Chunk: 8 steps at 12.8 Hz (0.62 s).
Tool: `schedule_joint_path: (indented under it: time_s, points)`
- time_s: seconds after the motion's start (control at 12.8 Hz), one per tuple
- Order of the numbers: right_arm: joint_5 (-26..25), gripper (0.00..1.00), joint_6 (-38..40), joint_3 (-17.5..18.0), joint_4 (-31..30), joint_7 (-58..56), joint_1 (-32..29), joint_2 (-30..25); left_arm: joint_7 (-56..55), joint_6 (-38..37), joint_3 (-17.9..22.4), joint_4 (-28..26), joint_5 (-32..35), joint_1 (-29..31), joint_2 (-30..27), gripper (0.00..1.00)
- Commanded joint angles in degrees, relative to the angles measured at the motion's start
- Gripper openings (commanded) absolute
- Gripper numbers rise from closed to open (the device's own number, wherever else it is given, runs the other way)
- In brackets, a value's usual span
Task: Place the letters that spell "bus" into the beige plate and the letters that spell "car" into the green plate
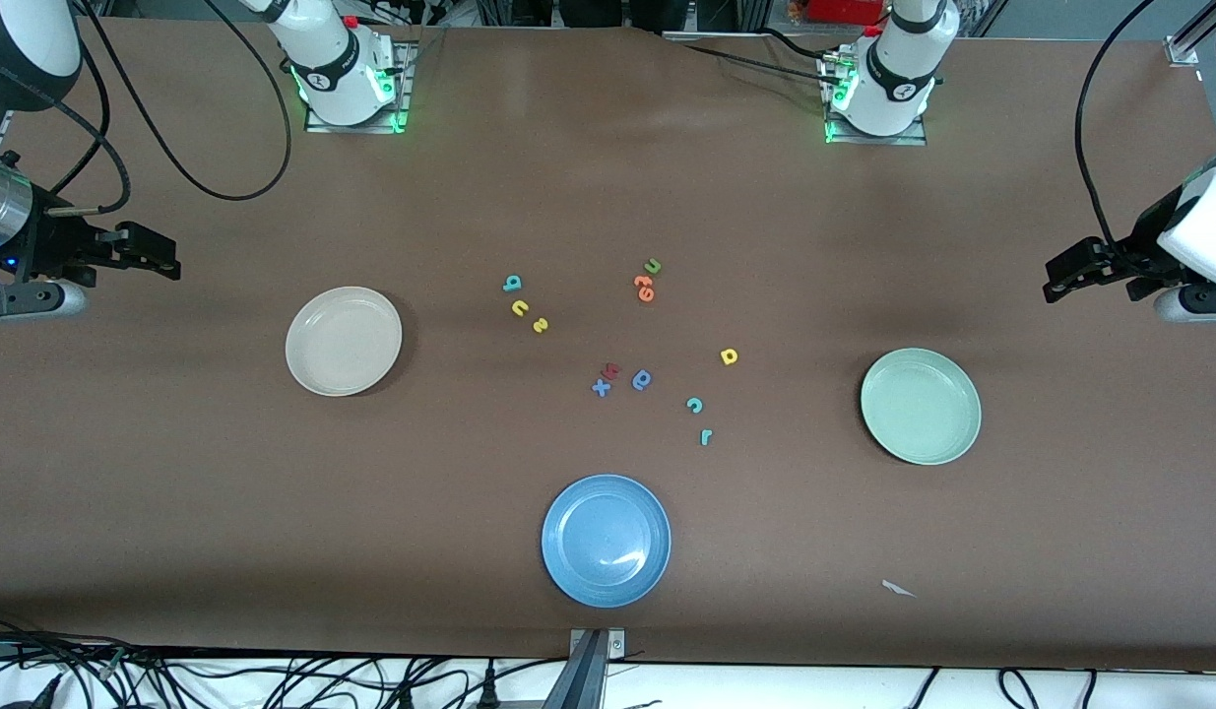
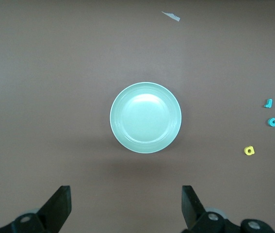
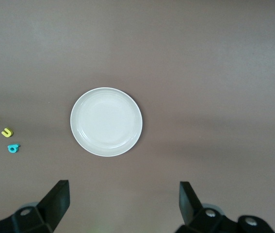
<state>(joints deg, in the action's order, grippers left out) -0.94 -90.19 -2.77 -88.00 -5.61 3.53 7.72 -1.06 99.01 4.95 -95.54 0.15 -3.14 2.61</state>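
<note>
Nearest the front camera on the brown worktop (image 1: 174,512) lies a round blue shallow plate (image 1: 606,541), with a small white paper scrap (image 1: 897,589) toward the left arm's end. Farther from the camera than the blue plate sit the tiny foam letters of "car": a teal r (image 1: 706,437), then a teal c (image 1: 695,405), then a yellow a (image 1: 730,356), all lying loose on the worktop. The round pale mint-green plate (image 1: 921,406) rests near them toward the left arm's end and holds nothing. Beside the c, toward the middle, lie a blue x (image 1: 601,388), a dark red letter (image 1: 612,371) touching it, and a blue a-like letter (image 1: 643,380). The round cream-beige plate (image 1: 344,341) sits toward the right arm's end, bare inside. Farther still come the "bus" letters in a short slanted row: a yellow s (image 1: 540,325), a yellow u (image 1: 519,308), a teal b (image 1: 512,284). Two orange letters (image 1: 645,288) and a green u (image 1: 653,266) lie farthest. The left hand (image 2: 126,206) hangs over the worktop just beside the green plate, jaws wide apart and holding nothing; the right hand (image 3: 124,204) hangs likewise by the beige plate, spread wide and holding nothing.
</note>
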Motion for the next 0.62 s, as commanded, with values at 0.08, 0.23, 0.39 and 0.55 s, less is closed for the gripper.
schedule_joint_path:
  time_s: [0.08,0.23,0.39,0.55]
  points:
    - [0.7,1.0,0.4,0.1,1.4,0.5,-0.3,0.5,0.2,0.2,-0.2,0.6,1.6,0.1,-0.2,1.0]
    - [0.7,1.0,0.4,0.1,1.4,0.5,-0.3,0.5,0.2,0.1,-0.2,0.6,1.5,0.1,-0.1,1.0]
    - [0.7,1.0,0.4,0.1,1.4,0.4,-0.3,0.5,0.1,0.3,0.1,1.2,1.0,0.3,2.2,1.0]
    - [0.7,1.0,0.4,0.1,1.4,0.5,-0.3,0.5,0.2,0.7,0.1,4.5,0.9,0.5,9.2,1.0]
